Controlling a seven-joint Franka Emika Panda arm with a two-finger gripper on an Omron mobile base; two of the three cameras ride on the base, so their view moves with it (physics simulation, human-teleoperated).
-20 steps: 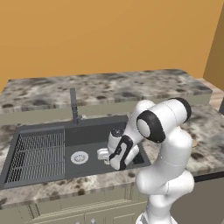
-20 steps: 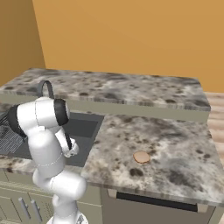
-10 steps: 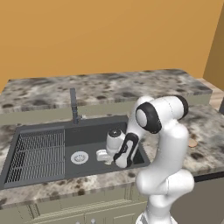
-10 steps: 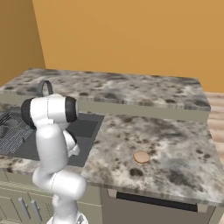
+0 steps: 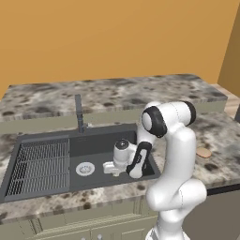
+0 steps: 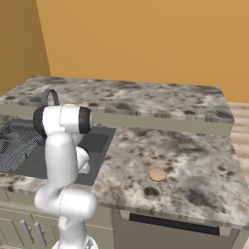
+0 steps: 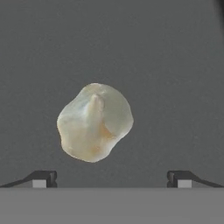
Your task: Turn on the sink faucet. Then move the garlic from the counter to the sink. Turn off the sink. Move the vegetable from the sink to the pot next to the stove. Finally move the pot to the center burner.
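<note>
There is one small pale off-white lumpy garlic bulb (image 7: 94,122), lying on the dark-grey floor of the single large rectangular sink (image 5: 93,143), which has one round silver drain ring (image 5: 85,168), one wire grid rack (image 5: 40,161) and one slim dark-grey upright faucet (image 5: 79,114) behind it. The one two-finger gripper (image 7: 111,178) hangs over the bulb with its fingertips (image 7: 41,178) spread wide on either side, touching nothing. Compared with half a second ago, the hand sits a little lower in the basin, and the round tan disc (image 6: 157,174) on the speckled granite counter (image 6: 194,160) has not moved.
</note>
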